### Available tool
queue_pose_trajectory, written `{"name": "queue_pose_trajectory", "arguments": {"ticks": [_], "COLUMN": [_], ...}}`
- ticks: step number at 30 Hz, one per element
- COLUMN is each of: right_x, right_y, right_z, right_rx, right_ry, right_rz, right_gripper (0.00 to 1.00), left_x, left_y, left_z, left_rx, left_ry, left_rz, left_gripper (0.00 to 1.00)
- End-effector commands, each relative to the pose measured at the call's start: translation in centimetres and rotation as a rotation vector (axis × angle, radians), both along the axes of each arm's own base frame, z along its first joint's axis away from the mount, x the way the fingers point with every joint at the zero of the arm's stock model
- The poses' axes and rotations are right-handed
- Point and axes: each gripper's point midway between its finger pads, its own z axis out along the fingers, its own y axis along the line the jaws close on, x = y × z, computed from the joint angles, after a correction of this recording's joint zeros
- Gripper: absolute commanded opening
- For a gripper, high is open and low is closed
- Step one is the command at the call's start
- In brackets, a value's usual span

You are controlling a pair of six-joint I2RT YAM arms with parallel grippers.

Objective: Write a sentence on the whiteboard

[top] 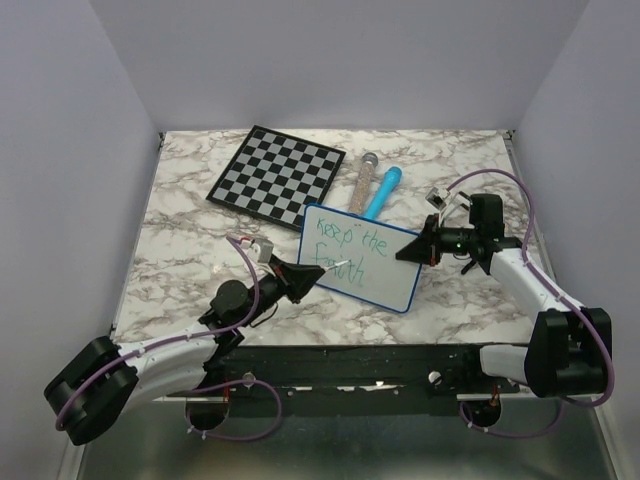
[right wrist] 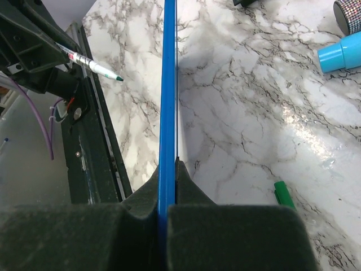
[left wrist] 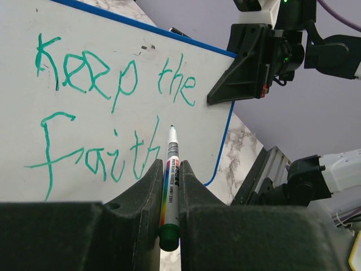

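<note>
Now the small white rectangular whiteboard with a thin blue rim sits near the middle of the marble-patterned table. Its right edge is clenched by the right end effector. The green handwritten sentence reads "Keep the Faith". The left end effector grasps a thin green-tipped marker, its tip just off the board beside the last letter.

Glossy marble-patterned table, smooth white whiteboard, shiny blue rim.

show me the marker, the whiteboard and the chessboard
marker (left wrist: 171, 166), left wrist view, on its barrel
whiteboard (top: 388, 278), top view, on its blank lower right
chessboard (top: 277, 172), top view, on its middle squares
</note>
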Motion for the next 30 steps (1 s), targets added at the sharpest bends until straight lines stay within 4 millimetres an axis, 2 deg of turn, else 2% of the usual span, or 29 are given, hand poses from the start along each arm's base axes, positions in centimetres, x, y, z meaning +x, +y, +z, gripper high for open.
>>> {"name": "queue_pose_trajectory", "arguments": {"ticks": [1, 12, 19, 24, 30], "right_x": [0.3, 0.2, 0.1, 0.1, 0.1], "right_y": [0.6, 0.6, 0.7, 0.7, 0.7], "right_z": [2.2, 2.3, 2.6, 2.5, 2.4], "right_rx": [0.043, 0.045, 0.050, 0.049, 0.048], "right_ry": [-0.061, -0.064, -0.064, -0.062, -0.060], "right_rz": [0.051, 0.054, 0.056, 0.055, 0.054], "right_gripper": [0.01, 0.01, 0.01, 0.01, 0.01], "left_x": [-0.5, -0.9, -1.5, -2.3, -2.1], "left_y": [-0.8, -2.6, -3.9, -4.9, -6.1], "left_z": [2.0, 2.6, 2.1, 0.6, -0.8], "left_rx": [-0.054, -0.033, 0.034, 0.117, 0.160], "left_ry": [-0.045, -0.054, -0.066, -0.056, -0.039], "left_rz": [-0.055, -0.113, -0.115, -0.123, -0.104], "left_gripper": [0.00, 0.00, 0.00, 0.00, 0.00]}}
